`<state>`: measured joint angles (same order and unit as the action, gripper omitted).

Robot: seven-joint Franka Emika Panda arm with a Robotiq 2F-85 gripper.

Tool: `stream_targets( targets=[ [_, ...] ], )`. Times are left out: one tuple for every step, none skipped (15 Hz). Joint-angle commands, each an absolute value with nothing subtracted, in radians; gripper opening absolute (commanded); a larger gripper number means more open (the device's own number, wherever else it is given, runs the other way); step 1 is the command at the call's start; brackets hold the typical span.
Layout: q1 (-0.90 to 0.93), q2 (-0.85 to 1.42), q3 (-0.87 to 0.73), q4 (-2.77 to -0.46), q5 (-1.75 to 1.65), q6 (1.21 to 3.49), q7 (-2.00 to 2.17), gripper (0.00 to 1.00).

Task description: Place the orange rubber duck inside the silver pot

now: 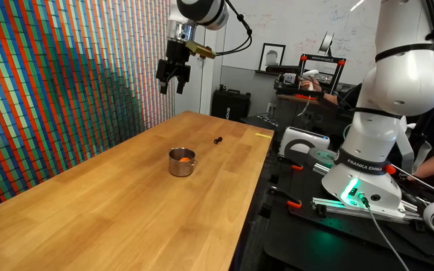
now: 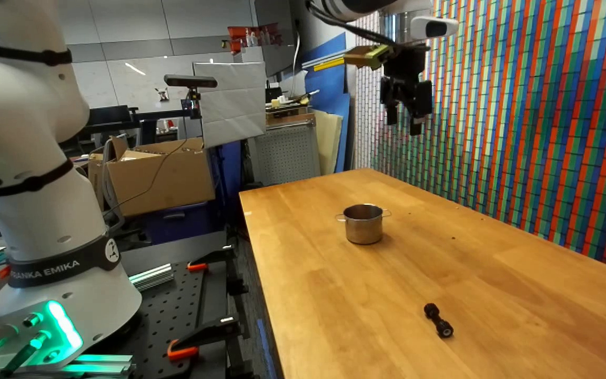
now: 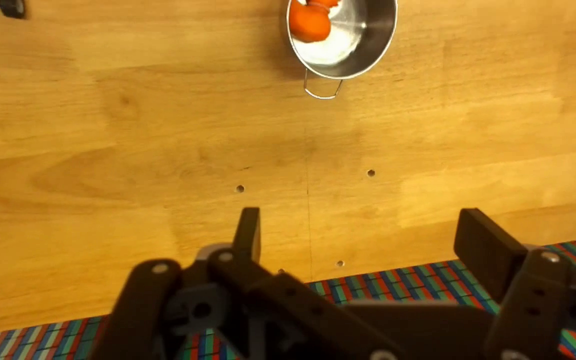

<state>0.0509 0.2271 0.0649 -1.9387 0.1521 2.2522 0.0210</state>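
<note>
The silver pot [image 1: 181, 168] stands upright on the wooden table, and it also shows in an exterior view [image 2: 364, 230] and at the top of the wrist view [image 3: 375, 35]. The orange rubber duck [image 1: 184, 159] lies inside the pot, against its wall; it shows in the wrist view [image 3: 310, 24], partly cut off by the frame. In an exterior view the pot's wall hides the duck. My gripper [image 1: 172, 89] is open and empty, high above the table and apart from the pot; it also shows in an exterior view [image 2: 404, 122] and in the wrist view [image 3: 360, 230].
A small dark dumbbell-shaped item [image 2: 438, 321] lies on the table [image 1: 126, 203], away from the pot. A multicoloured patterned curtain [image 1: 70, 75] runs along the table's long edge. The robot base [image 1: 364, 180] stands beyond the opposite edge. A yellow strip [image 1: 263, 135] lies near a corner.
</note>
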Motion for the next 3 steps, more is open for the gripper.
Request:
stream_targets(
  targets=[
    [0.047,0.212,0.064,-1.925,0.145,2.199,0.0,1.0],
    [0.045,0.198,0.064,-1.915,0.142,2.159,-0.016,1.0],
    [0.044,0.187,0.063,-1.912,0.141,2.139,-0.024,1.0]
  ],
)
